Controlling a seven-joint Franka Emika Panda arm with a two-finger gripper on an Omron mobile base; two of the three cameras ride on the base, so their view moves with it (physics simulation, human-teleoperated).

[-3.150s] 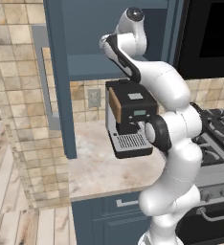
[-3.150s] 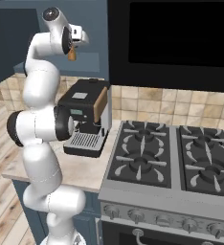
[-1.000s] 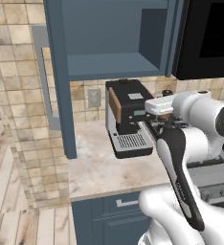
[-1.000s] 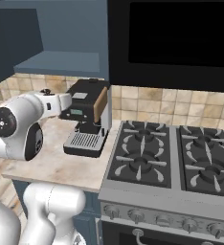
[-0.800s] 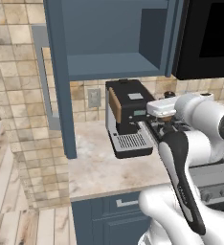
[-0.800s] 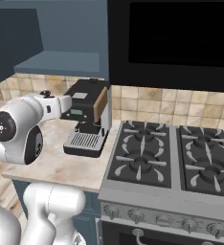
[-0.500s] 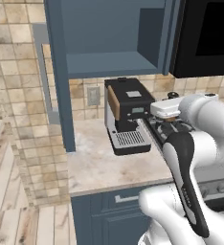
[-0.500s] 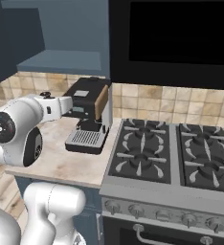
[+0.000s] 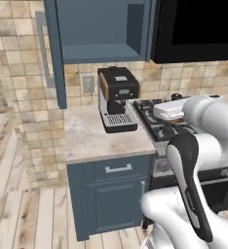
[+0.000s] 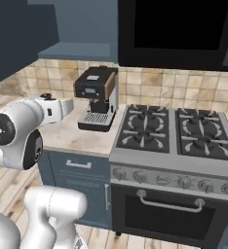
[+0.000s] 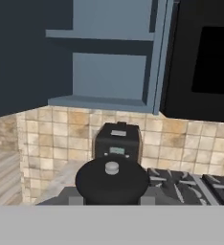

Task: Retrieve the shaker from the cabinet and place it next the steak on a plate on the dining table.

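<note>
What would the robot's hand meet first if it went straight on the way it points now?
Probably the coffee machine, which sits dead ahead in the hand view, below the open cabinet. The hand is shut on the shaker, whose dark cap fills the foreground. Depth is unclear.

no readable text, labels, brands or numbers on anything in view

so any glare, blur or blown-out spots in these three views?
Left base view: sharp, flat even light, no glare; the cabinet interior is evenly lit. Right base view: cabinet door at upper left sits in deep shade, the coffee machine stays clear. Hand view: softer and blurrier overall, with a dark round cap close to the lens.
</note>
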